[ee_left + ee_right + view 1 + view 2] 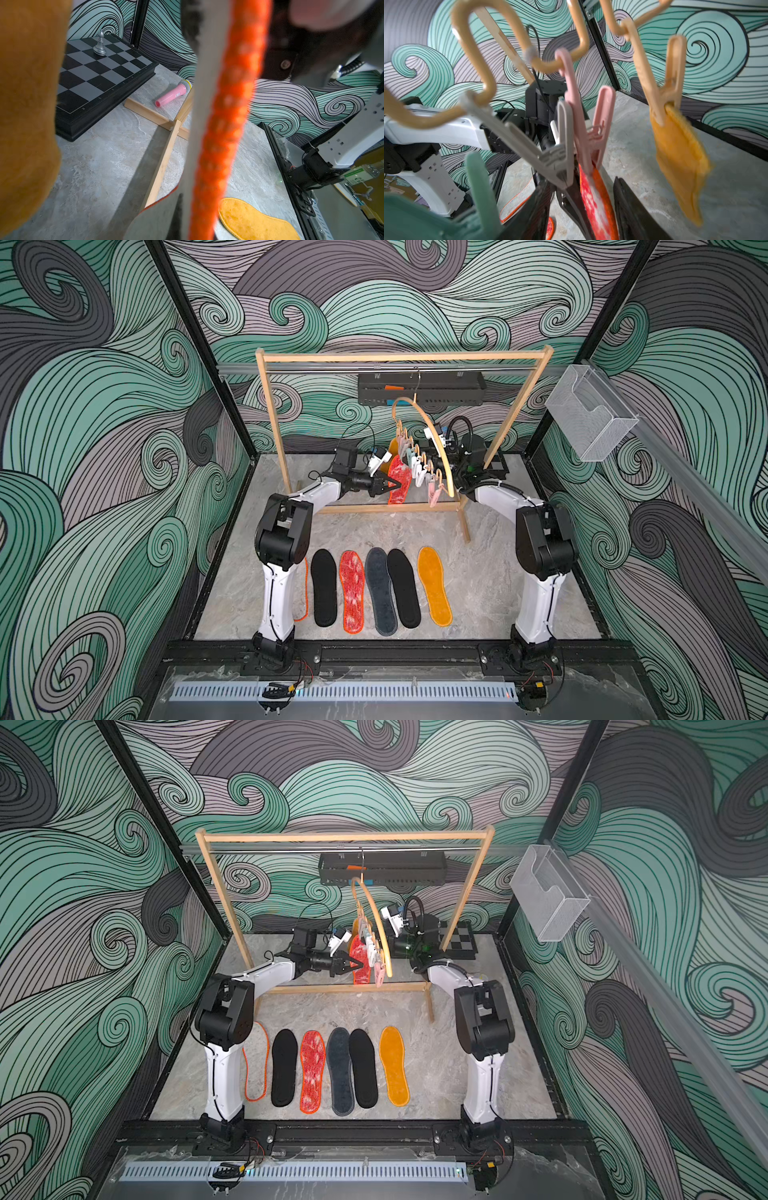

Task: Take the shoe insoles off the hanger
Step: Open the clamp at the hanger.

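A rectangular wooden rack (405,357) stands upright on the grey marbled table (490,572). Behind its top bar, a black perforated tray (422,388) is mounted on the back wall rail. A wire mesh basket (590,414) hangs on the side wall rail. In the left wrist view, a chessboard (99,79) carries one silver chess piece (100,44), upright. A pink toy microphone (173,93) lies on its side, just beside the rack's foot bar and near the chessboard.

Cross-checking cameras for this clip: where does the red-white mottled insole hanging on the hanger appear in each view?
Both top views: red-white insole near centre, hanging from the hanger.
Left wrist: its blurred orange edge runs through the middle.
Right wrist: the insole bottom centre, under the pink peg.
Shared landmark: the mustard insole hanging beside it.
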